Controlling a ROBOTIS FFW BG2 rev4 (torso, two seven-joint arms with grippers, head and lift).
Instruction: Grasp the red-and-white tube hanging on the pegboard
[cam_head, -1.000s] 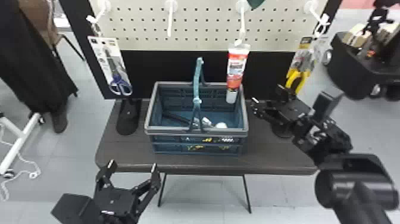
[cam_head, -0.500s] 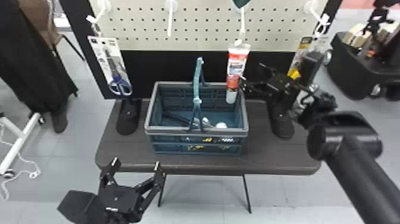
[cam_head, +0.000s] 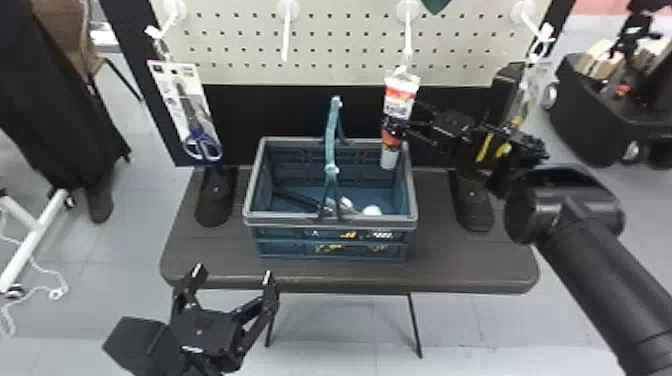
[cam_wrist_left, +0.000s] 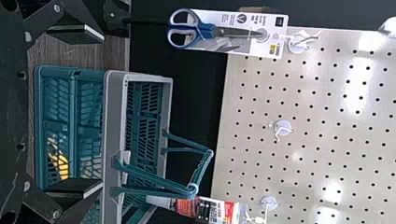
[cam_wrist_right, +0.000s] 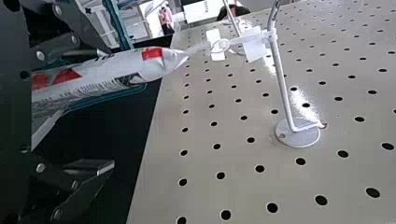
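The red-and-white tube (cam_head: 398, 107) hangs from a white hook (cam_head: 407, 35) on the pegboard, above the basket's back right corner. My right gripper (cam_head: 400, 131) is up at the tube's lower half, open, with one finger on each side of it. In the right wrist view the tube (cam_wrist_right: 107, 74) lies between the fingers, close to the upper finger (cam_wrist_right: 60, 44) and well apart from the lower one. My left gripper (cam_head: 230, 292) hangs open below the table's front edge; from its wrist view the tube (cam_wrist_left: 205, 209) is far off.
A teal basket (cam_head: 290, 218) with a raised handle stands mid-table, small items inside. A packaged pair of scissors (cam_head: 192, 115) hangs at the board's left. Black stand feet (cam_head: 215, 192) (cam_head: 470, 205) flank the basket. The dark table (cam_head: 450, 270) has free room in front.
My right arm has swung up and to the left from over the table's right side to the tube, its fingers now either side of it. The left arm has barely moved.
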